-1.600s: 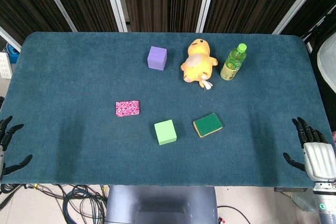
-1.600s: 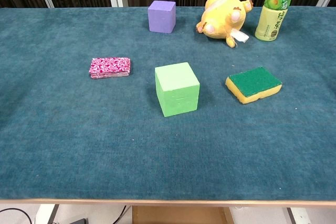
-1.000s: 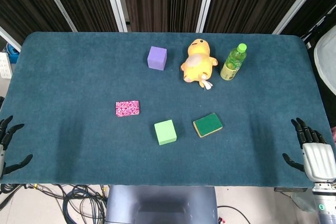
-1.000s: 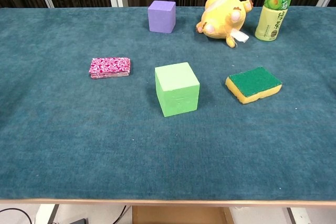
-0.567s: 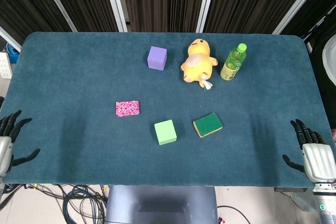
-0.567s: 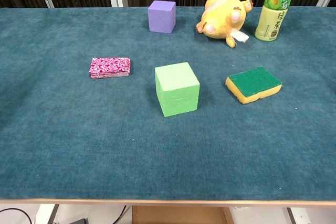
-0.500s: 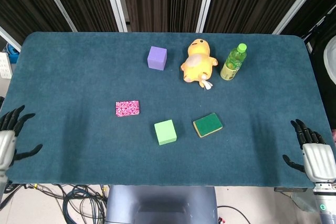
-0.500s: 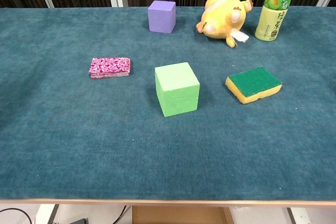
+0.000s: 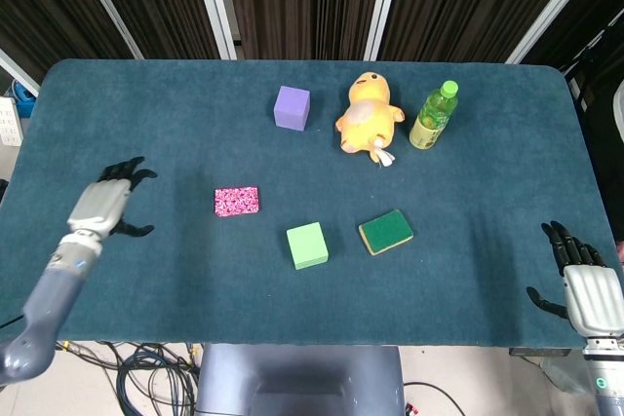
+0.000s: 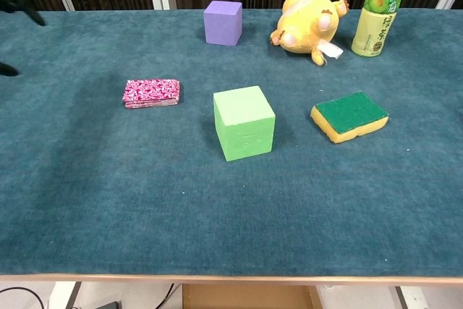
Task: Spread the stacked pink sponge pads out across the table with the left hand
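Since the earlier frames, left hand (image 9: 100, 206) is swinging forward from the near-left table edge and in over the cloth; nothing else is shifting.

Head view: left hand is hovering w/ fingers spread, holding nothing, near but apart from the pink sponge pads (image 9: 237, 202), which are sitting left of centre, still one neat stack. Right hand (image 9: 585, 289) is idling at the near-right edge, fingers apart, empty.

Chest view: pads (image 10: 151, 93) are lying stacked, just left of the green cube (image 10: 244, 122). Only dark fingertips (image 10: 29, 11) of left hand are poking in at top left.

Progress, judging by this: approach underway, no contact yet, spreading not begun, so whole job remaining.
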Controlling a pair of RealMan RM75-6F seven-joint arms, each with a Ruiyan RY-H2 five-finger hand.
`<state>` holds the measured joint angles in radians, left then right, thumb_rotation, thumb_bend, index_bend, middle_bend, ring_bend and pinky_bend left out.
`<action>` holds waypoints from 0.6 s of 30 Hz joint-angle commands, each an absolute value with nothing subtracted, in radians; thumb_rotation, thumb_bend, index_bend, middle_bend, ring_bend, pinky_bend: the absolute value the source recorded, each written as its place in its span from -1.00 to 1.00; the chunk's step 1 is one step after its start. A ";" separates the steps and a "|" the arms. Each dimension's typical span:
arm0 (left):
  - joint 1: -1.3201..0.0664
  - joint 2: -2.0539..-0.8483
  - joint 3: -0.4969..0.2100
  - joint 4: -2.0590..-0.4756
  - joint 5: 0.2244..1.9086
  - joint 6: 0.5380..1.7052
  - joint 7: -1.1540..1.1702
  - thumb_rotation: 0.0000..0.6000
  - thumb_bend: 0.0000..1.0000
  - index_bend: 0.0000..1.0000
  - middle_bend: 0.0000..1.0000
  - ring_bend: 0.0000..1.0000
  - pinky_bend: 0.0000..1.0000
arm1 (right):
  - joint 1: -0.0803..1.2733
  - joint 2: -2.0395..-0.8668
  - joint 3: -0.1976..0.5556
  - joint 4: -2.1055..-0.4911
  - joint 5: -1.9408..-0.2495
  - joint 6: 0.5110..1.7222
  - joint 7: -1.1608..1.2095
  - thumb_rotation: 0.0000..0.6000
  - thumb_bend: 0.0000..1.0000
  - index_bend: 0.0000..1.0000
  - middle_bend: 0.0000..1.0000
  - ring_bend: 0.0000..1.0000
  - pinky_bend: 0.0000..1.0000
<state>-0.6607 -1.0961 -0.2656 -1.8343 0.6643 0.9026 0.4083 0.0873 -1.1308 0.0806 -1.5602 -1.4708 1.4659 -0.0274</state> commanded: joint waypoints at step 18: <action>-1.079 -1.445 -0.225 -1.540 0.165 0.915 0.705 1.00 -0.67 -0.40 -0.83 -1.00 -1.00 | 0.083 -1.125 0.087 -1.550 -1.464 1.471 0.007 1.00 -0.63 -0.99 -0.85 -0.68 -0.57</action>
